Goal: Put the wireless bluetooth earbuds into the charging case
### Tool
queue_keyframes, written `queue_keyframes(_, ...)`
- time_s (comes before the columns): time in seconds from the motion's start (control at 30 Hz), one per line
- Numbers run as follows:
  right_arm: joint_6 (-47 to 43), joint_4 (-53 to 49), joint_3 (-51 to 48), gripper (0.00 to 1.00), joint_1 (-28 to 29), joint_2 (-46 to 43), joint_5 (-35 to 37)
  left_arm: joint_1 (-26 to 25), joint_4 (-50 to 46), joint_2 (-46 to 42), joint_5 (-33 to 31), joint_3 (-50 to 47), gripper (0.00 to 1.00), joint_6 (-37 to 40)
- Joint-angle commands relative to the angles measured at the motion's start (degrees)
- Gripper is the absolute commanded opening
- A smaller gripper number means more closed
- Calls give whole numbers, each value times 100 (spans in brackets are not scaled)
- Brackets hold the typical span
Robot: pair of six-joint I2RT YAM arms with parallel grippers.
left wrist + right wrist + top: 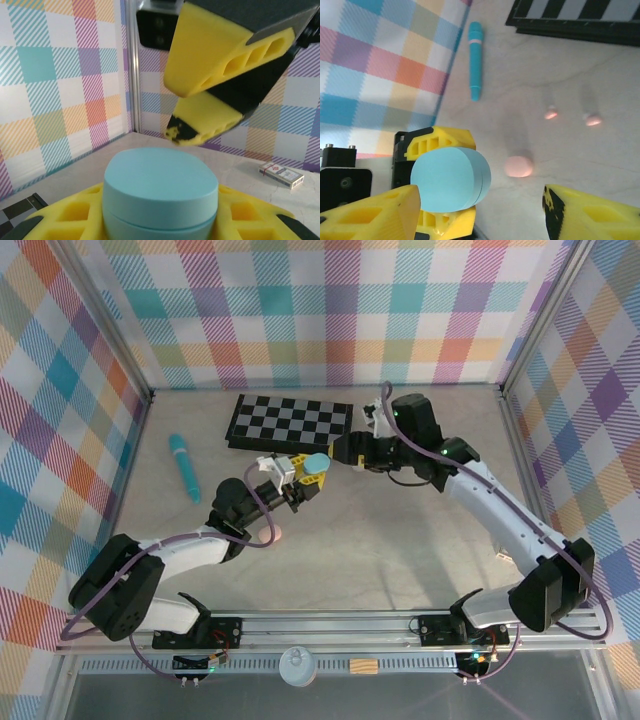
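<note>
Worktop (400, 530): checkerboard (290, 422) at back. Left arm's fingers (437, 142) clenched on closed light-blue charging case (450, 177), raised off worktop. Right arm's fingers (590, 215) spread wide, nothing held, just beside case. Teal pen (475, 60) lying left. Two pink earbuds (550, 114) loose on worktop, near checkerboard.

Chessboard (290, 422) and teal pen (184, 468) crowd the back; pink earbuds (550, 114) dot the open tabletop (400, 550).
</note>
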Motion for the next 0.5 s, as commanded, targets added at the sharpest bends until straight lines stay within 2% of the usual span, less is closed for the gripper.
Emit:
queue_keyframes(0.0,1415,1605,-406,66,38,-52,-1257,-34,473,-139,-28,213,26,-195)
queue_keyframes(0.17,2606,3073,-1001,64,49,150,-1702,-34,578,-121,-36,340,26,-257)
queue_keyframes(0.3,3265,4022,-1279,58,67,300,-1859,-39,607,-95,-34,381,26,-288)
queue_keyframes(0.4,3488,4287,-1383,56,70,349,-1869,-40,667,-83,-39,381,26,-323)
queue_keyframes(0.47,3434,4183,-1400,51,76,351,-1808,-43,684,-71,-14,391,26,-366)
